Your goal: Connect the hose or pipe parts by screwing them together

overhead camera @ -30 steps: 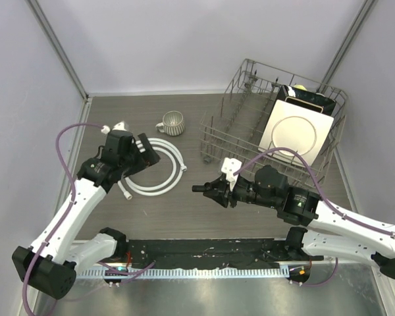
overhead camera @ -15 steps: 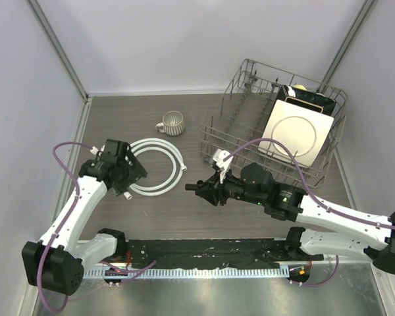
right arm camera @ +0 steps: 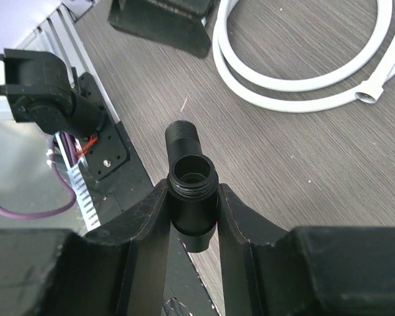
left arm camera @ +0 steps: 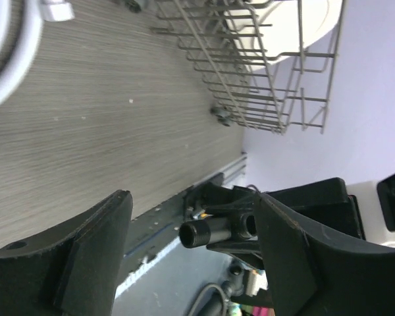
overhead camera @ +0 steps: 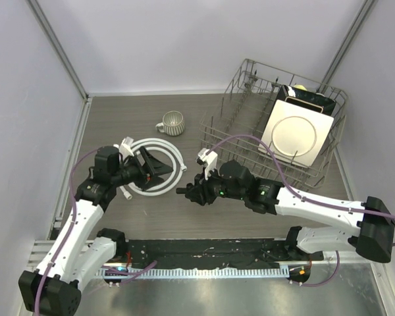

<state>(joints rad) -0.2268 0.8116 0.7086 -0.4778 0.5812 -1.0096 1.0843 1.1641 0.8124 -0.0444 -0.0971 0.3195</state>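
Observation:
The white hose (overhead camera: 176, 153) lies coiled on the table, one end nut (overhead camera: 127, 194) at its near left. My left gripper (overhead camera: 163, 168) hangs well above the coil, pointing right, open and empty. In the left wrist view its fingers (left arm camera: 85, 263) frame the black T-shaped fitting (left arm camera: 204, 232) further off, with the hose (left arm camera: 13, 52) at the top left. My right gripper (overhead camera: 187, 192) is shut on the fitting (right arm camera: 192, 191), just right of the coil. In the right wrist view one threaded port faces up and another points toward my left gripper.
A wire dish rack (overhead camera: 227, 128) holding a white plate (overhead camera: 293, 135) stands at the back right, also seen in the left wrist view (left arm camera: 250, 66). A grey ribbed mug (overhead camera: 172, 122) sits behind the coil. Purple cables loop off both arms.
My left gripper has swung round and now points right over the coil, its jaws a little narrower. My right arm has carried the fitting leftward toward the coil.

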